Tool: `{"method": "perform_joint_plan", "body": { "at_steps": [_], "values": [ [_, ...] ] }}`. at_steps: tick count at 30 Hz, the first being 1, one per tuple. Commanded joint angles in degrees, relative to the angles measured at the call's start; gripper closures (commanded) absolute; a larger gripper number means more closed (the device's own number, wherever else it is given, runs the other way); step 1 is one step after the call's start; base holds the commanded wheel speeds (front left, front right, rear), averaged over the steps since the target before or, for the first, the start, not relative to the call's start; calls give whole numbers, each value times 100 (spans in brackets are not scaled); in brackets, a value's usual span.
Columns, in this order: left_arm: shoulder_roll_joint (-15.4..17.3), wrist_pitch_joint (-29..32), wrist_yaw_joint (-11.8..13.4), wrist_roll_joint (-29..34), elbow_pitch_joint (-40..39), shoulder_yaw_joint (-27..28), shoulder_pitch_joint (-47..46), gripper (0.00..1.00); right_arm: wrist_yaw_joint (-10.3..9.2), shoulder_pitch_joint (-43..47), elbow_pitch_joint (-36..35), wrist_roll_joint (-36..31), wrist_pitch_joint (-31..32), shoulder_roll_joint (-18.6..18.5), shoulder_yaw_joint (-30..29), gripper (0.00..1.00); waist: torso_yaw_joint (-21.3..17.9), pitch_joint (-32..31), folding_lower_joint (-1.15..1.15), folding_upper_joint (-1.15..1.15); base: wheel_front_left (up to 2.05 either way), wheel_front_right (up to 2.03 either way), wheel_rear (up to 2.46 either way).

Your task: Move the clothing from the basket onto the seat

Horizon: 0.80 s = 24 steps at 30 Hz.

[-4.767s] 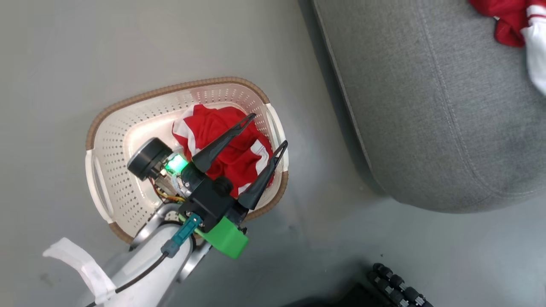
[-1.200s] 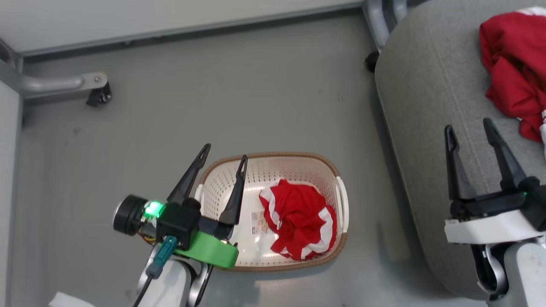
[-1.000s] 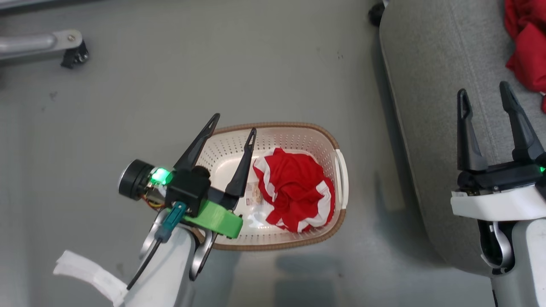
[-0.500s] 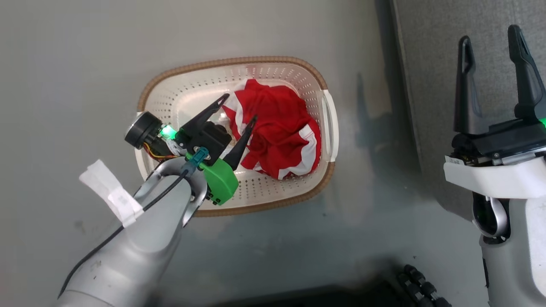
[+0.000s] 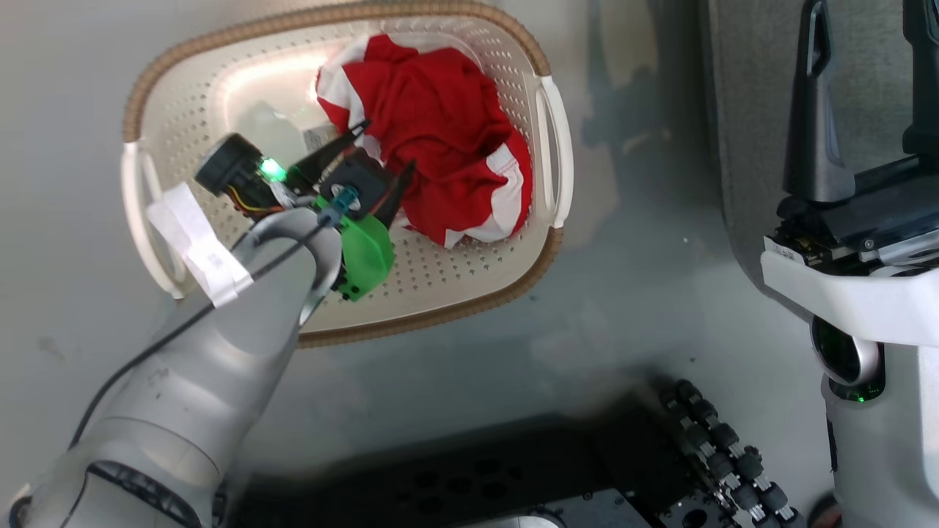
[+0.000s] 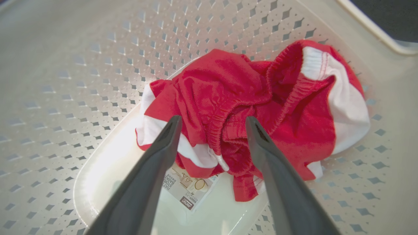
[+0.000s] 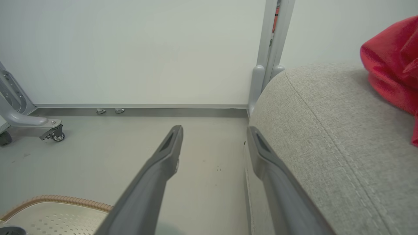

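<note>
A crumpled red and white piece of clothing [image 5: 433, 132] lies in the right half of the cream perforated basket [image 5: 440, 312]. My left gripper [image 5: 386, 147] is down inside the basket, open, its tips at the garment's left edge. In the left wrist view the clothing [image 6: 248, 98] sits just beyond and between the spread fingers of the left gripper [image 6: 212, 119], and nothing is held. My right gripper [image 5: 866, 22] hangs open and empty over the edge of the grey seat [image 5: 748, 110]. The right wrist view shows the right gripper [image 7: 214, 129], the seat [image 7: 326, 130] and another red garment [image 7: 392, 65] lying on it.
A paper label [image 6: 189, 189] lies on the basket floor under the garment's near edge. My dark base with its rollers [image 5: 704, 440] is at the bottom of the head view. A wheeled metal leg [image 7: 32, 124] and a grey post [image 7: 267, 49] stand by the far wall.
The head camera has tilted down and closer, shifting the whole picture. My left gripper has dropped deeper into the basket, up to the red garment. Both grippers stayed open.
</note>
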Motion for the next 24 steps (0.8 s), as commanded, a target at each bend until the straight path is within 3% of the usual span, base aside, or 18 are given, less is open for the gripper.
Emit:
{"method": "perform_joint_plan", "body": {
  "at_steps": [1,9,18,24],
  "values": [
    [6,-2,-12,-58,130,-39,-203,0,-6,-107,-81,-42,-11,-6,44,0,-195,490,-1,0,0,0,0],
    [-80,-2,7,-27,732,-251,-600,0,-6,-12,-385,-93,-11,-69,154,0,-177,663,-1,0,0,0,0],
    [-173,-2,567,215,1285,-430,-788,0,-6,142,-497,-121,-11,-155,295,0,-181,760,-1,0,0,0,0],
    [-191,-2,652,193,1442,-469,-784,0,-6,243,-560,-111,-11,-176,332,0,-235,786,-1,0,0,0,0]
  ]
}}
